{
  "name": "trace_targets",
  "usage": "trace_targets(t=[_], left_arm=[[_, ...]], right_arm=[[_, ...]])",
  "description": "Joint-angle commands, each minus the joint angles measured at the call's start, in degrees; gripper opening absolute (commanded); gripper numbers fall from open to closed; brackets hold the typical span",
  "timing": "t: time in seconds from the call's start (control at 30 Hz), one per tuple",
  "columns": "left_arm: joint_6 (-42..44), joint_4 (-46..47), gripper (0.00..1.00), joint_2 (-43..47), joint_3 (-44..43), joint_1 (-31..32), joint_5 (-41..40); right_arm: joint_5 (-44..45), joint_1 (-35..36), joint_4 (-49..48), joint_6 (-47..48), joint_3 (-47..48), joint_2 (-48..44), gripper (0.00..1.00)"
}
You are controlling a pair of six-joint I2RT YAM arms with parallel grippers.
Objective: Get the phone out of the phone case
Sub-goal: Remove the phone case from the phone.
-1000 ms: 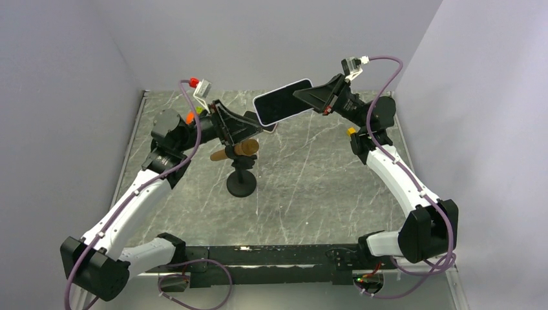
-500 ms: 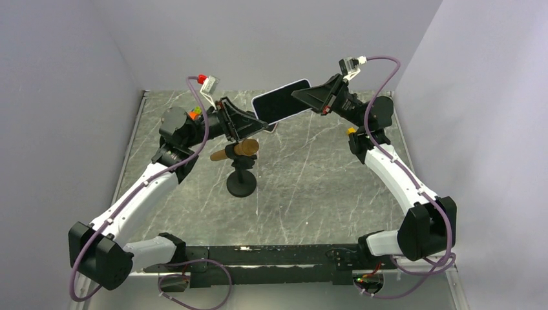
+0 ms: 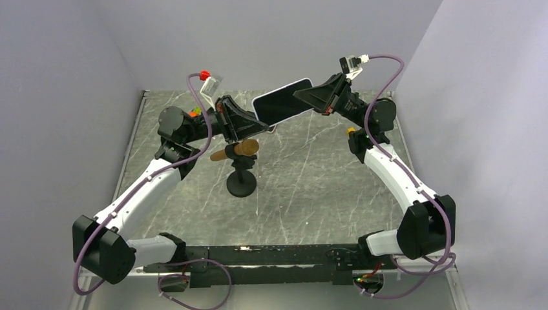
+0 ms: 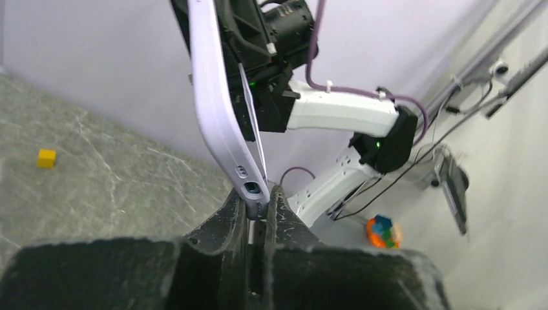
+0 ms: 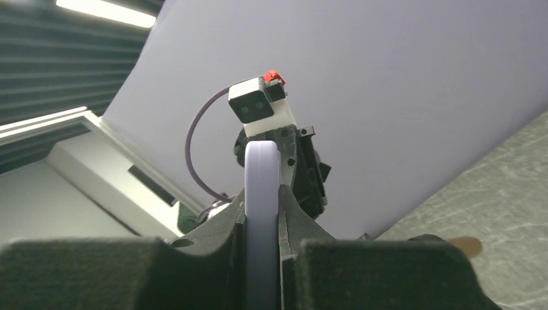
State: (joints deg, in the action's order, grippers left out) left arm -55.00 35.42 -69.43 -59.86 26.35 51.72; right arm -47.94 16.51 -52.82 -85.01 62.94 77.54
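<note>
The phone (image 3: 282, 101), dark screen up, sits in its lavender phone case (image 4: 213, 97) and hangs in the air above the back of the table. My right gripper (image 3: 305, 96) is shut on the right end; in the right wrist view the case edge (image 5: 262, 168) is pinched between the jaws of the right gripper (image 5: 262, 194). My left gripper (image 3: 260, 124) is shut on the case's lower left corner. In the left wrist view the left gripper (image 4: 258, 195) clamps the corner by the port opening. A thin dark phone edge (image 4: 253, 126) shows beside the curved case wall.
A wooden cylinder on a black stand (image 3: 236, 150) rises just below the left gripper, its round base (image 3: 241, 185) on the marble table (image 3: 310, 187). A yellow cube (image 3: 351, 131) lies at the right. A multicoloured ball (image 3: 192, 114) lies behind the left arm.
The left gripper moved up and right to the case's lower left corner and shut on it. The right gripper kept the phone nearly still.
</note>
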Motion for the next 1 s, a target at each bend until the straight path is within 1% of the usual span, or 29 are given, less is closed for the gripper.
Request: trace_targets(t=[0.0, 0.07, 0.1, 0.17, 0.27, 0.33, 0.47, 0.6, 0.67, 0.8, 0.87, 0.97], left_arm=[[17.65, 8.98, 0.00, 2.06, -2.25, -0.66, 10.16], [20.54, 9.75, 0.00, 2.24, -1.73, -1.20, 10.94], [20.55, 11.12, 0.00, 1.87, -1.59, -1.39, 11.23], [19.23, 13.77, 0.00, 0.00, -2.17, -1.69, 11.63], [17.54, 14.19, 0.00, -2.10, -3.62, -2.12, 11.46], [17.35, 14.52, 0.00, -2.54, -3.70, -2.39, 10.93], [21.71, 8.96, 0.00, -2.14, -4.94, -2.53, 10.60], [28.62, 2.19, 0.00, -1.97, -6.62, -2.69, 10.86], [30.12, 1.01, 0.00, -2.40, -7.17, -2.79, 11.55], [30.30, 3.95, 0.00, -3.09, -7.83, -2.88, 17.46], [31.34, 2.78, 0.00, -2.94, -8.75, -2.96, 18.96], [37.29, -7.30, 0.00, -3.12, -11.59, -3.05, 16.48]], right_arm=[[-3.55, 2.77, -11.11, -16.98, 0.91, 0.83, 0.00], [-3.52, 3.74, -15.60, -21.62, 0.24, 0.95, 0.00], [-3.48, 4.30, -17.18, -23.30, 0.03, 1.07, 0.00], [-3.07, 5.55, -20.08, -26.24, 0.07, 1.47, 0.00], [-1.75, 7.51, -26.14, -31.38, 0.44, 2.88, 0.00], [-1.04, 8.43, -28.39, -33.36, 0.73, 3.35, 0.00], [-0.28, 9.39, -29.32, -34.65, 0.99, 3.59, 0.00], [-0.29, 10.33, -29.89, -35.55, 2.03, 4.18, 0.00], [-0.23, 10.57, -29.94, -35.77, 2.24, 4.40, 0.00], [-0.41, 11.31, -31.69, -37.25, 2.85, 5.71, 0.00], [-0.67, 11.80, -31.80, -37.04, 2.68, 5.99, 0.00], [-0.92, 12.42, -32.21, -36.73, 2.74, 6.27, 0.00]])
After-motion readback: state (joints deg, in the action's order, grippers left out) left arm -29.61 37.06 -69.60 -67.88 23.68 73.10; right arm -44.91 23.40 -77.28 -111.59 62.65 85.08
